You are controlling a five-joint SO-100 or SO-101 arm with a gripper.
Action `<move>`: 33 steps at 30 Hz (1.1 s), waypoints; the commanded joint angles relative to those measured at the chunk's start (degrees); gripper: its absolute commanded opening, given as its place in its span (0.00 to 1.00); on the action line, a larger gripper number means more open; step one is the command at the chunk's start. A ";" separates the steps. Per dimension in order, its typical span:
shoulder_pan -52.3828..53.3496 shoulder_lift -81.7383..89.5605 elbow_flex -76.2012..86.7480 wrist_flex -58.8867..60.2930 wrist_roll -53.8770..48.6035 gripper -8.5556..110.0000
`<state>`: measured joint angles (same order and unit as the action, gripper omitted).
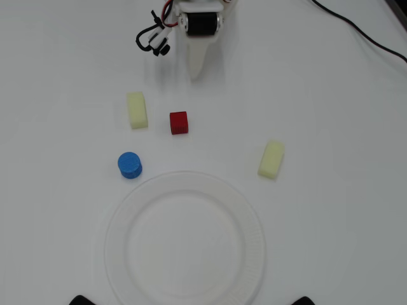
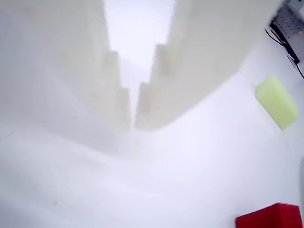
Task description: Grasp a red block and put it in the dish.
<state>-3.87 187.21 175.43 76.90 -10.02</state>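
Observation:
The red block (image 1: 179,122), a small red cube, sits on the white table a little above the dish. Its corner shows at the bottom right of the wrist view (image 2: 273,217). The dish (image 1: 184,254), a large round white paper plate with a ribbed rim, lies at the bottom centre and holds nothing. My gripper (image 1: 197,71) hangs at the top centre, pointing down toward the block and well short of it. In the wrist view (image 2: 133,124) its white jaws stand together with only a thin slit between them and nothing held.
A pale yellow oblong block (image 1: 137,109) lies left of the red block and also shows in the wrist view (image 2: 278,101). Another pale yellow block (image 1: 271,159) lies at the right. A blue cylinder (image 1: 130,164) stands by the dish's upper left. A black cable (image 1: 356,28) runs across the top right.

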 commanded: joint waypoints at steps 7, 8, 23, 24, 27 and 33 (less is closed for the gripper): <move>-0.53 10.46 5.54 4.31 0.53 0.07; -0.53 10.46 5.54 4.31 0.62 0.07; -0.53 10.46 5.54 4.31 0.70 0.07; -0.53 10.46 5.54 4.31 0.70 0.07; -0.26 10.46 5.54 4.31 1.58 0.07; 0.18 10.46 5.54 4.13 1.76 0.07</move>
<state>-3.87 187.21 175.43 76.90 -7.91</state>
